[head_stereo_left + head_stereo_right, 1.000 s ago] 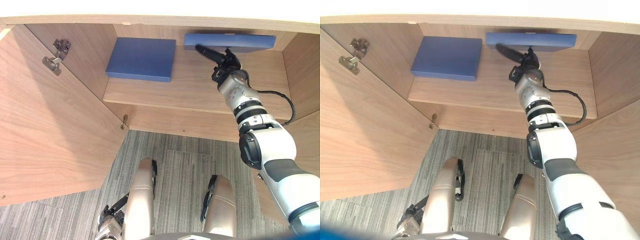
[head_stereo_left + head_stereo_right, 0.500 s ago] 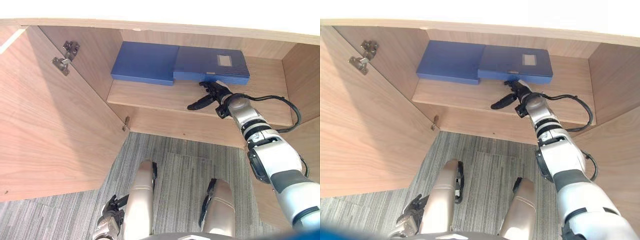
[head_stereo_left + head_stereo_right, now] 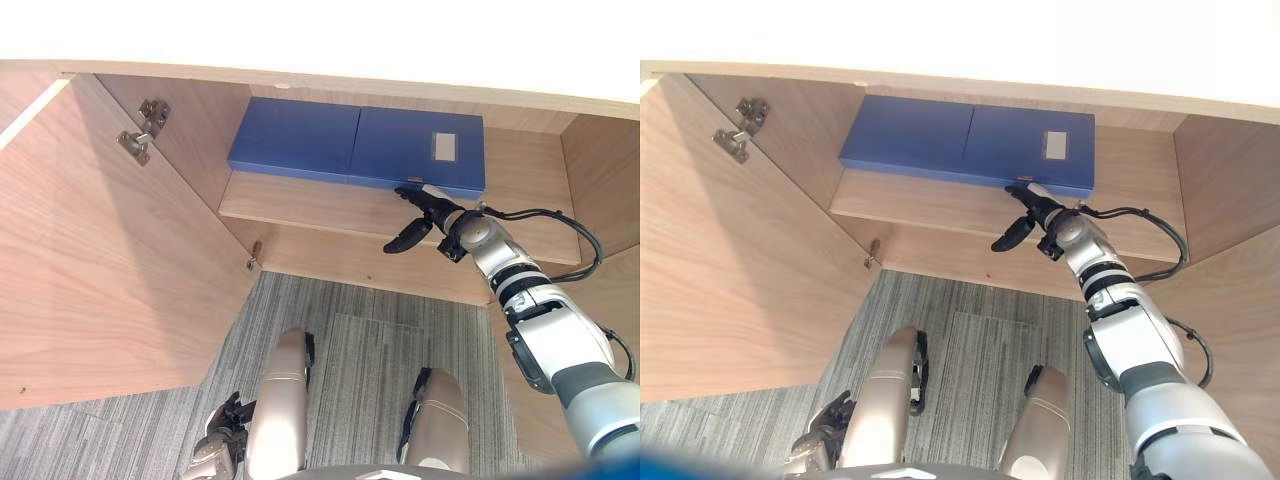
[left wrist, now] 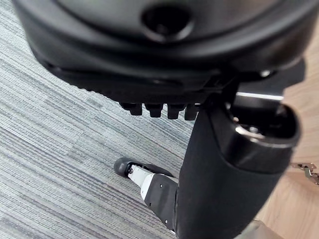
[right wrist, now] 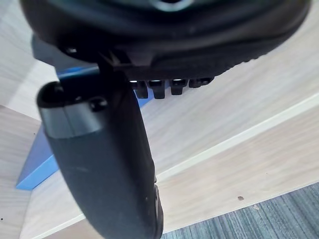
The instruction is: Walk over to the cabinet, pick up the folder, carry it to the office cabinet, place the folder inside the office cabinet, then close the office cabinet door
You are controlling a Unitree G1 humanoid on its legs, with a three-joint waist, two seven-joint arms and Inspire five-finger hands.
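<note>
- Drawn back since a second ago, when it was up against the flat blue folder with a pale label (image 3: 415, 150), the robot's right hand (image 3: 441, 222) now hangs at the front edge of the pale wooden shelf (image 3: 300, 200). Its fingers are straight, its thumb is splayed wide, and it holds nothing.
- Around the hand stands the open light-wood office cabinet (image 3: 590, 160). Its broad wooden door (image 3: 100, 280) is swung wide, far off to the hand's left.
- Below the hand and the shelf lies grey striped carpet (image 3: 350, 330).
- Just past the fingertips, the labelled folder rests flat on the shelf, edge to edge with a plain blue folder (image 3: 295, 140) further to the hand's left. Whether the fingertips touch the labelled folder cannot be told.
- Well apart, the robot's left hand (image 3: 215, 455) hangs low over the carpet; it is open and empty.
- Placing looks done, with the door not yet closed. Two risks, as judged here: a fingertip could catch the folder's near edge on the way out and drag it askew, or the door could swing onto an arm not yet clear of the opening.
</note>
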